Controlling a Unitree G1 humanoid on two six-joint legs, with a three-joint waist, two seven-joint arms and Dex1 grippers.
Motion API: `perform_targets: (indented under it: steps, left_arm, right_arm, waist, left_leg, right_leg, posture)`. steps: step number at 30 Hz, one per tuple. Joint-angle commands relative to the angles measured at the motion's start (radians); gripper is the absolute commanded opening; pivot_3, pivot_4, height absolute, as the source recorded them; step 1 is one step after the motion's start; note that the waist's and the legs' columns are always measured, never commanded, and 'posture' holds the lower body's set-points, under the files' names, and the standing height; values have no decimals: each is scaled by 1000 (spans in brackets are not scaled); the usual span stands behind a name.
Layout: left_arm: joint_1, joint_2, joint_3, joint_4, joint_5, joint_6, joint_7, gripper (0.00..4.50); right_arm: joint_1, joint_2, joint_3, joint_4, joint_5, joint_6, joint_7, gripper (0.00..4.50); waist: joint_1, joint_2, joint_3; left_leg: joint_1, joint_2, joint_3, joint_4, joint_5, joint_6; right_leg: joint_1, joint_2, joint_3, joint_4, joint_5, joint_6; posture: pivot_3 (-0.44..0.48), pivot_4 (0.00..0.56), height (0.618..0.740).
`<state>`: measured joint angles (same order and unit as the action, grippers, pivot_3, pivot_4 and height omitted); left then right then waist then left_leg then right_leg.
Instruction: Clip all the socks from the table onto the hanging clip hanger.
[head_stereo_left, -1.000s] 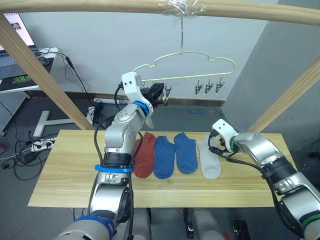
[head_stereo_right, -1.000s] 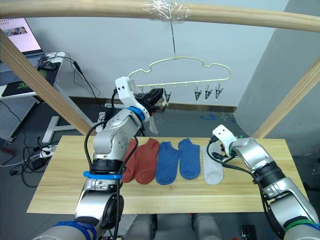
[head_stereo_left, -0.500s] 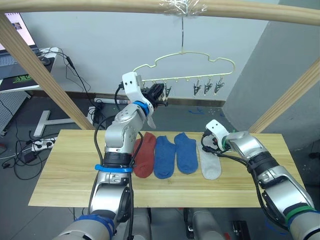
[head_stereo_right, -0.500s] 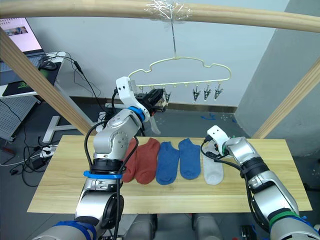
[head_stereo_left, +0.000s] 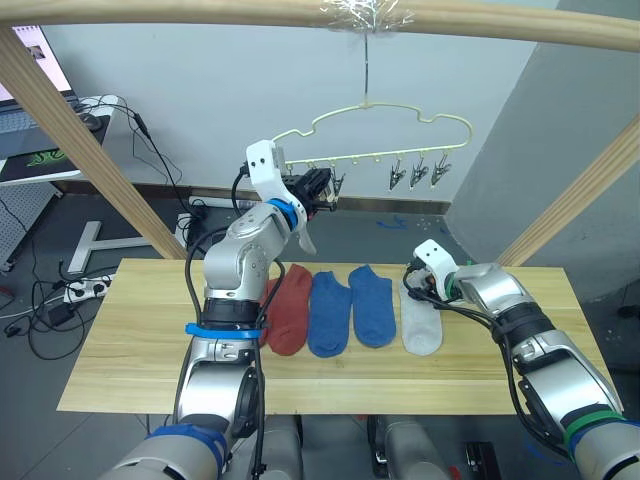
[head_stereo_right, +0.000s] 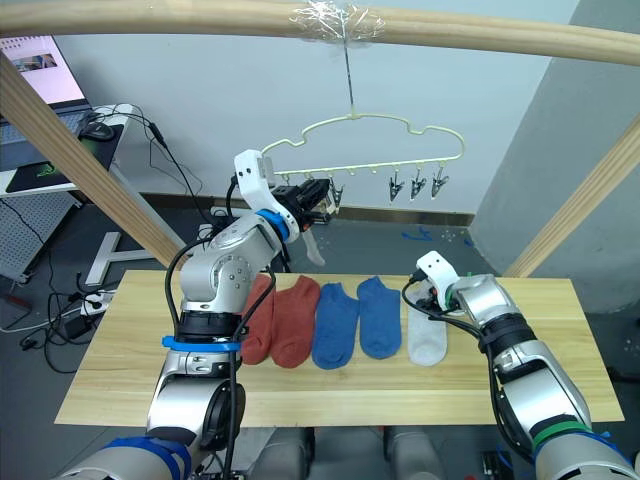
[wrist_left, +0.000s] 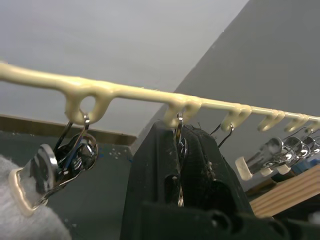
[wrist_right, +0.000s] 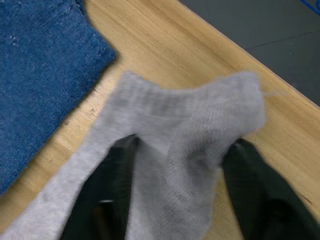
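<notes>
On table (head_stereo_left: 130, 340), grey sock (head_stereo_left: 420, 322) lengthwise front-to-back, cuff at right claw (head_stereo_left: 412, 284)

left claw (wrist_left: 180, 170) hiding its clip, second red sock (head_stereo_right: 258, 320) behind arm

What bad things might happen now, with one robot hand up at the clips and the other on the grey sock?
The right end effector straddles the grey sock with open fingers; closing may pinch only a fold, so it slips. The left end effector squeezes a clip on the hanger, which hangs from one hook and could swing.
</notes>
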<state>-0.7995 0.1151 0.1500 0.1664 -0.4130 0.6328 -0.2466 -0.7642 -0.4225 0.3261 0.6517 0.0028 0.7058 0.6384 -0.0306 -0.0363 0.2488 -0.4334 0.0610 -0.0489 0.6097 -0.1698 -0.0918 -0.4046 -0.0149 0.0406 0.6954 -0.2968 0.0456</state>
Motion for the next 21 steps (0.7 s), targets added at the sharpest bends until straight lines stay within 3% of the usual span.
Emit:
perform_targets:
  steps: [1, 4, 9, 15, 21]
  left_arm:
    - [-39, 6, 29, -43, -40, 21, -3, 120]
    - [-54, 9, 68, -35, -91, 67, -11, 120]
    - [-67, 29, 132, -37, -191, 170, -27, 120]
    - [-86, 51, 193, -4, -277, 243, -25, 120]
    - [-115, 74, 251, 46, -360, 321, -28, 120]
  right_arm:
    - [21, 2, -10, 5, -25, 8, -6, 1008]
    - [26, 8, -14, -3, -28, 13, -7, 17]
    - [63, -6, -52, -151, -13, 72, -2, 17]
    - [169, -6, -260, -583, 141, 335, -14, 17]
    - [203, 109, -495, -934, 349, 631, -50, 17]
  waist:
    - [0, 0, 0]
    - [-1, 0, 0]
    - [-1, 0, 0]
    - [1, 0, 0]
    - [-1, 0, 0]
  left_leg:
    - [0, 0, 0, 0, 0, 0]
    - [0, 0, 0, 0, 0, 0]
    - [0, 0, 0, 0, 0, 0]
    - [0, 0, 0, 0, 0, 0]
    - [0, 0, -1, 0, 0, 0]
  right_leg:
    - [0, 0, 0, 0, 0, 0]
    - [0, 0, 0, 0, 0, 0]
    - [0, 0, 0, 0, 0, 0]
    - [0, 0, -1, 0, 0, 0]
    - [0, 0, -1, 1, 0, 0]
  posture:
    - [12, 244, 740]
    - [8, 241, 740]
    - [10, 228, 740]
    - [14, 200, 740]
    - [-14, 187, 740]
